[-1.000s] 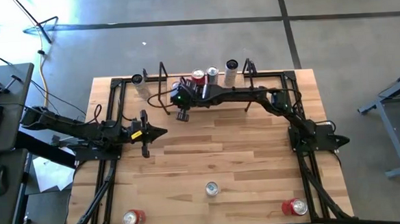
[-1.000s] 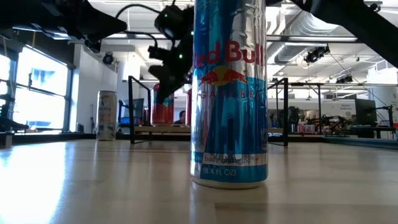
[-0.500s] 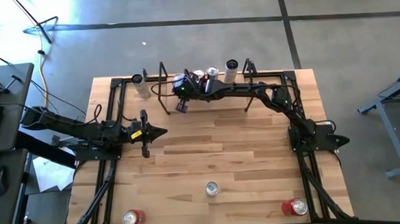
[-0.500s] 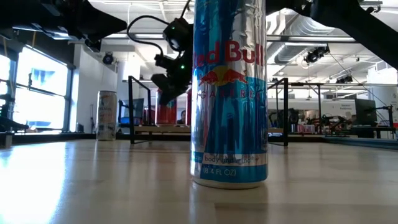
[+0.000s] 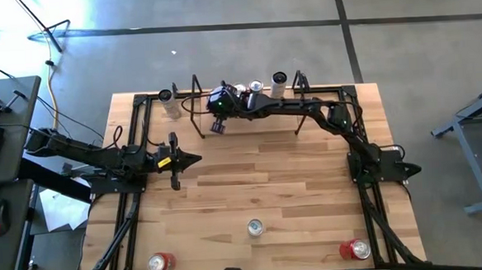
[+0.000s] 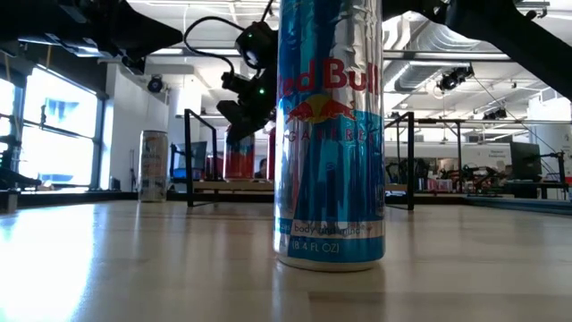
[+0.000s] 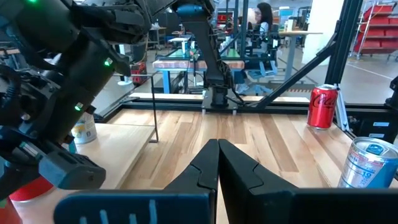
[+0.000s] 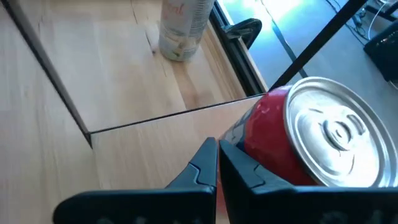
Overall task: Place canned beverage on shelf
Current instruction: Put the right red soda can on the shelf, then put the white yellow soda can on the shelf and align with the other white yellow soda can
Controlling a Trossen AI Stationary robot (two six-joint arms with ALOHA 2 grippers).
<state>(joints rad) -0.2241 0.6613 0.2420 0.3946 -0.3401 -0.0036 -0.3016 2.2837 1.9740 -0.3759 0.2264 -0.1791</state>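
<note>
The right gripper (image 8: 217,163) hangs over the shelf (image 5: 248,118) at the far edge of the surface (image 5: 251,176), jaws clenched on nothing, just beside the red can (image 8: 298,140) standing upright on the shelf. The left gripper (image 7: 217,163), jaws also clenched empty, waits well away from the shelf, toward the surface's left side

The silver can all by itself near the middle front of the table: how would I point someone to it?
Start at the wooden table and look to its front edge, away from the shelf. Two red cans stand at the front corners; the silver can stands between them, slightly farther in, alone and blue-and-silver.
</note>
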